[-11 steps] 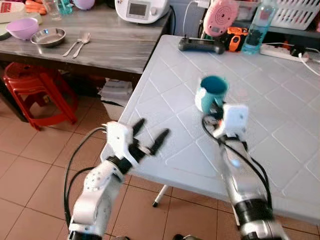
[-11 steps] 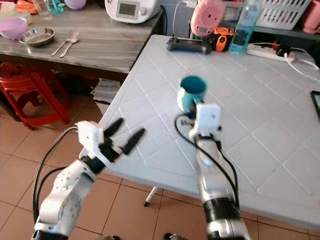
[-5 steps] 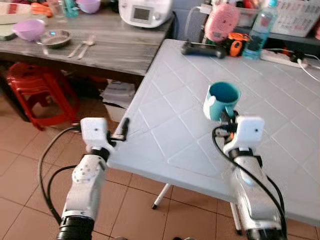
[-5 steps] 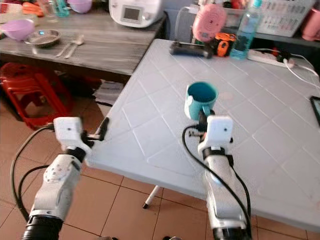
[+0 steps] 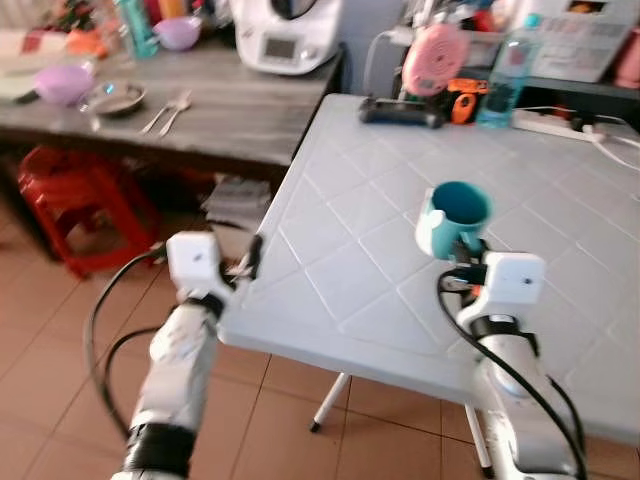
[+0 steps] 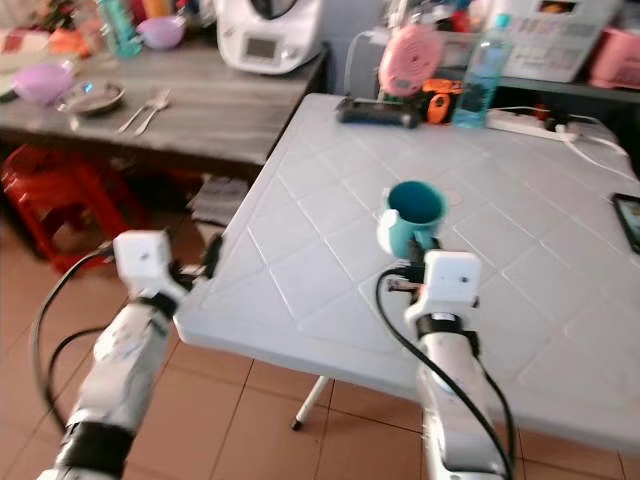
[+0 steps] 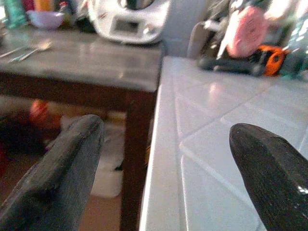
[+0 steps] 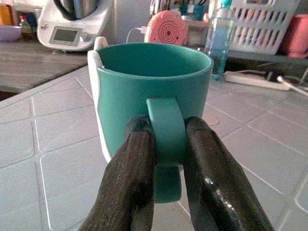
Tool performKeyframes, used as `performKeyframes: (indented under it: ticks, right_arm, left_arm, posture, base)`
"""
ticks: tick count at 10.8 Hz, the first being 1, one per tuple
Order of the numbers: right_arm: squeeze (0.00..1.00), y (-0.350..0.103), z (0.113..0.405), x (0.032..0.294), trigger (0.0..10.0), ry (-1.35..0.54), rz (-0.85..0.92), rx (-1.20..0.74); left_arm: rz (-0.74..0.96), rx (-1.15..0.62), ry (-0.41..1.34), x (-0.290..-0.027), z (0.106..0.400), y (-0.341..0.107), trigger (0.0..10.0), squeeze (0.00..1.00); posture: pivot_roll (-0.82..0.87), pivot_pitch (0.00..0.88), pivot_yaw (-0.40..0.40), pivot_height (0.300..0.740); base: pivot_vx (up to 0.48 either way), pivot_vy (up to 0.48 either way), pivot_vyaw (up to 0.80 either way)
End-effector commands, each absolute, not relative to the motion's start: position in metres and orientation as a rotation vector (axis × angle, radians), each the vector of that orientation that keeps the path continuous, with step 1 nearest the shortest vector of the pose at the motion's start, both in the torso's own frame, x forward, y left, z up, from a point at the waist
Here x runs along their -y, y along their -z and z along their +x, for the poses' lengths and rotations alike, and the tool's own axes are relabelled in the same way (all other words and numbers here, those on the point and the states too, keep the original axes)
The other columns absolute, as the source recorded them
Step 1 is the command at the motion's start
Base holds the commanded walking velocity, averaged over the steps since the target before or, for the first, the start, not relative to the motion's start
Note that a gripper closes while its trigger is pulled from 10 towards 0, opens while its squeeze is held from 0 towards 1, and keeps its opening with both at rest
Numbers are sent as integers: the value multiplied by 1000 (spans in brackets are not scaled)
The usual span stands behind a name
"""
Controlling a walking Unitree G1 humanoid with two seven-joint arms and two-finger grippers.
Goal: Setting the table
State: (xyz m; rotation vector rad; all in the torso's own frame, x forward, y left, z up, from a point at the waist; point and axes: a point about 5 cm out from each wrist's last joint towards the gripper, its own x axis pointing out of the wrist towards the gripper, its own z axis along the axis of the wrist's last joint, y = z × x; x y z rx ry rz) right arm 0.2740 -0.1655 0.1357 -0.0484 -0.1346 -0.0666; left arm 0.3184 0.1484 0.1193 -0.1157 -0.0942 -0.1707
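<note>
Teal mug [image 8: 153, 91] sits pinched by its handle in my right tool [image 8: 168, 159], above the white counter [image 5: 340, 270]; my left tool [image 7: 163, 159] gapes open at the counter's edge.

Both arms are silver-grey, rounded metal tubes with a black band low on the forearm. Each ends in a white, boxy wrist housing. A black cable loops out from each housing and runs down alongside the arm. The left hand [image 5: 250, 262] has two long black fingers [image 7: 62, 178], matte and slightly rough-textured, with blunt rounded tips. The right hand [image 8: 166, 144] has the same pair of black fingers, glossier on their curved sides, thick and tapering toward rounded ends.
</note>
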Motion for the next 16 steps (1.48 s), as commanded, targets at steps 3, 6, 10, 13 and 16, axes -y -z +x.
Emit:
performKeyframes:
  ticks: [3, 6, 10, 13, 16]
  right_arm:
    - [0, -147, 277, 158, 10000, 51, -37, 170]
    - [0, -147, 277, 158, 10000, 51, -38, 175]
    - [0, -142, 270, 161, 10000, 67, -36, 168]
    - [0, -143, 271, 159, 10000, 66, -37, 174]
    - [0, -142, 263, 163, 10000, 73, -36, 182]
  left_arm:
    - [-107, 98, 167, -153, 319, -118, 10000, 0]
    - [-101, 104, 175, -153, 319, -118, 10000, 0]
    - [-83, 90, 149, -166, 310, -112, 10000, 0]
    - [-83, 90, 146, -166, 310, -113, 10000, 0]
    - [-67, 78, 128, -173, 299, -107, 10000, 0]
  posture:
    - [42, 25, -12, 740]
    - [49, 24, -5, 740]
    - [50, 17, 6, 740]
    - [51, 17, 8, 740]
    - [52, 27, 7, 740]
  base:
    - [0, 340, -637]
    - [0, 361, -533]
    - [0, 366, 0]
    - [0, 371, 0]
    - [0, 380, 0]
